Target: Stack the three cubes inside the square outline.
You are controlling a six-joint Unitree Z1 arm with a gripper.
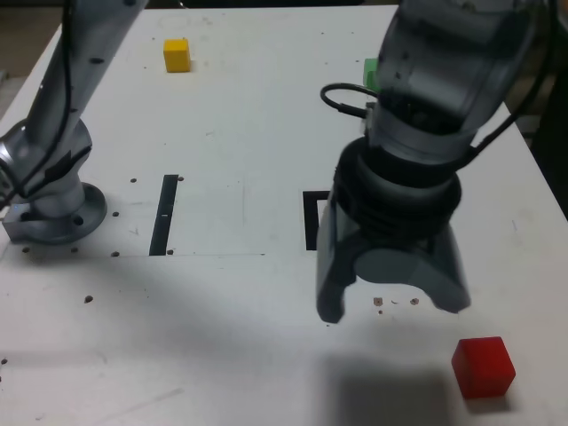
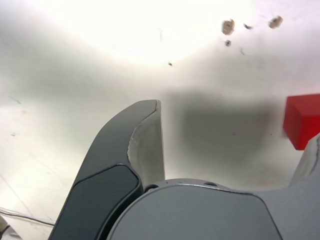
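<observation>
Gripper (image 1: 392, 306): jaws spread wide, nothing between them. In the exterior view it hangs above the white table (image 1: 213, 355), fingertips pointing down toward the near part of the surface, with a soft shadow on the table below.

Red cube (image 1: 484, 367): on the table, near corner at the exterior view's right, just beyond the gripper on that side and apart from it in this view. In the wrist view the same cube shows partly, cut by the picture edge, close to one finger's outline; that finger overlaps a little of its lower part. Contact not indicated by the exterior view.

Yellow cube (image 1: 177, 55): on the table, far side, toward the exterior view's left, standing alone.

Green cube (image 1: 370, 73): far side, toward the exterior view's right; partly hidden behind the arm (image 1: 435, 80).

Square outline (image 1: 311, 220): black border, mid-table, largely hidden behind the gripper; its left side and part of the top edge visible in the exterior view. Contents of the hidden portion cannot be read.

Black strip (image 1: 164, 215): straight, flat on the table, left of the outline in the exterior view. Metal base (image 1: 59, 220) at that view's left edge.

Cubes lie well apart from one another; none stacked.
</observation>
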